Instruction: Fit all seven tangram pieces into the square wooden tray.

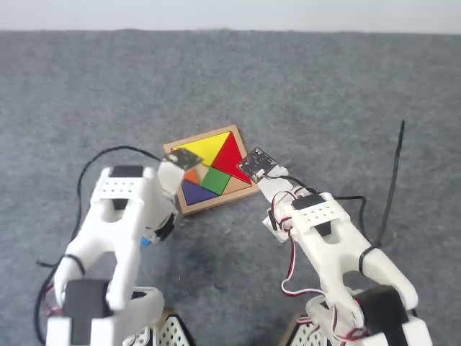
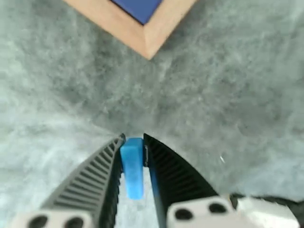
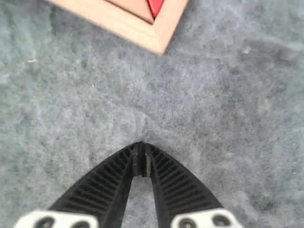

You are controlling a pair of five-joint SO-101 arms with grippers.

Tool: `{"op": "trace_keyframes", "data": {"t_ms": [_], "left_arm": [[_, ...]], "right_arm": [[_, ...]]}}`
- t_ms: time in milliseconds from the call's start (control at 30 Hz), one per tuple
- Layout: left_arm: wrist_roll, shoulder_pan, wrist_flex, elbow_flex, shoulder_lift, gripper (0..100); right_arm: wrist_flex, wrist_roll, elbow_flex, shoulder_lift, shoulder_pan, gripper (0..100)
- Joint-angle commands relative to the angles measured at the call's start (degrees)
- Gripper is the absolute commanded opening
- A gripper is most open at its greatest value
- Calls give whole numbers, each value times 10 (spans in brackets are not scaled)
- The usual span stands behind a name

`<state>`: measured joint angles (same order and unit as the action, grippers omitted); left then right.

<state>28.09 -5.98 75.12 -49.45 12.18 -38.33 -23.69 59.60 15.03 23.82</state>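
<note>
On your left, the left gripper (image 2: 133, 139) is clamped on a light blue piece (image 2: 133, 166), which stands on edge between the two fingers and reaches as far as their tips. It hangs over bare gray carpet (image 2: 228, 95), clear of the tray (image 2: 148, 38). The tray's nearest corner lies ahead of the fingertips, with the dark blue triangle (image 2: 140, 6) seated inside it. Seen from above, a speck of light blue shows beneath the left arm (image 1: 119, 216). It may be that same piece, but you can't be sure from there. In the middle, the tray sits at a slant on the carpet between the two arms, and the left arm's wrist covers its left corner. Inside it you can see an orange piece (image 1: 191, 175) on the left, a yellow triangle (image 1: 200, 149) along the far side, a green square (image 1: 215, 179) near the centre and a red triangle (image 1: 229, 157) on the right. On your right, the right gripper (image 3: 141, 159) has its fingers pressed together with nothing between them. It is over the carpet, apart from the tray's corner where the tip of the red triangle shows.
</note>
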Motion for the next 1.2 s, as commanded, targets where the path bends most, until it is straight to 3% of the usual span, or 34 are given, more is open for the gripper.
{"op": "trace_keyframes", "data": {"t_ms": [0, 200, 433, 600, 933, 1167], "left_arm": [[-3, 4, 116, 113, 91, 11], [-47, 6, 156, 244, 113, 12], [-180, 110, 43, 254, 91, 12], [-273, 139, -78, 260, -43, 12], [-422, 197, -108, 354, -192, 13], [-534, 183, -187, 355, -275, 15]], "right_arm": [[7, 2, 4, 8, 19, 9], [7, 2, 4, 8, 19, 9], [7, 2, 4, 8, 19, 9], [7, 2, 4, 8, 19, 9], [7, 2, 4, 8, 19, 9], [7, 2, 4, 8, 19, 9]]}}
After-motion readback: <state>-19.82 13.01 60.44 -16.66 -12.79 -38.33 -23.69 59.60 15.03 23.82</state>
